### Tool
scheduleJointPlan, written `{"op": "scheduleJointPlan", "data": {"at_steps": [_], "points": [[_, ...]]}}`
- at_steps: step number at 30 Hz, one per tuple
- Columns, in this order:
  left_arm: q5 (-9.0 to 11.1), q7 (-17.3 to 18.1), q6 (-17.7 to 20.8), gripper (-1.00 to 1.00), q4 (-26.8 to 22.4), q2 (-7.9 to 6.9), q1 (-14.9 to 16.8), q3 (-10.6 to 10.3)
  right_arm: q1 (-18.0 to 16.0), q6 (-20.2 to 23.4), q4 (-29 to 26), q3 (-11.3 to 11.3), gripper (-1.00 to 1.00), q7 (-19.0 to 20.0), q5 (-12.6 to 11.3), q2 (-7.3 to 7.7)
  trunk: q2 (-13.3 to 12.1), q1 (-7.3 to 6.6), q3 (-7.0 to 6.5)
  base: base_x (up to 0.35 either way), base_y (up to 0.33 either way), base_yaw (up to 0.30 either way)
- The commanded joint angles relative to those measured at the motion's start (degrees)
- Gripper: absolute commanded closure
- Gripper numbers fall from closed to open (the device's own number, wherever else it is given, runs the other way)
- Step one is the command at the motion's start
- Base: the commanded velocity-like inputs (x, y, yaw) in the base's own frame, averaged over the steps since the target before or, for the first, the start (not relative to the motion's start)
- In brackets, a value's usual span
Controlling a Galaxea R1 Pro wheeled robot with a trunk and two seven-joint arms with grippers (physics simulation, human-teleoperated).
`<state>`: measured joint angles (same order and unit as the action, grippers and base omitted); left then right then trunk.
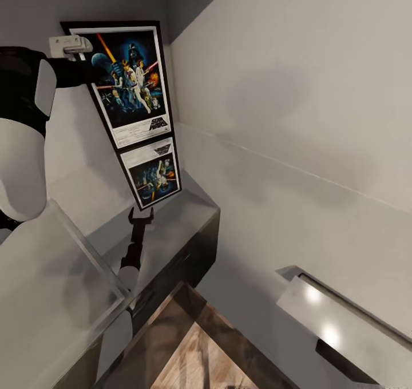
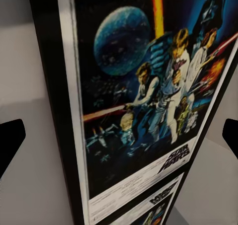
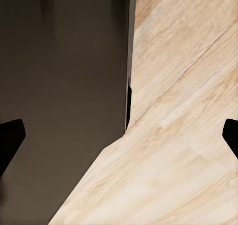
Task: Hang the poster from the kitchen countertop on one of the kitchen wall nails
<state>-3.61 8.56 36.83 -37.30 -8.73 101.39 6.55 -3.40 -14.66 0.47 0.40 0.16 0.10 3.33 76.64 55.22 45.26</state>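
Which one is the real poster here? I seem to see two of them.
Start at the glossy grey kitchen countertop in the corner where the walls meet. The poster stands upright on it against the wall, by the robot's left arm. It is the upper, larger picture with "STAR WARS" at its bottom; the upside-down copy below is only its reflection.

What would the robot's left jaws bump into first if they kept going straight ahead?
Most likely the poster. The left wrist view looks along the open left gripper straight at its picture side, with nothing in between. How far off it is, I cannot tell.
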Motion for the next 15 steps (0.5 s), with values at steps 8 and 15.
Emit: {"op": "scheduleJointPlan", "data": {"at_steps": [8, 15], "points": [[-0.43, 0.33, 0.27, -1.0, -0.79, 0.03, 0.04, 0.22, -0.03, -0.23, 0.05, 0.04, -1.0, 0.02, 0.05, 0.01, 0.02, 0.0, 0.49, 0.0, 0.0, 0.0], [-0.43, 0.32, 0.28, -1.0, -0.84, 0.03, 0.03, 0.23, -0.03, -0.2, 0.05, 0.04, -1.0, 0.02, 0.06, 0.01, 0.02, 0.0, 1.12, 0.0, 0.0, 0.0]]}}
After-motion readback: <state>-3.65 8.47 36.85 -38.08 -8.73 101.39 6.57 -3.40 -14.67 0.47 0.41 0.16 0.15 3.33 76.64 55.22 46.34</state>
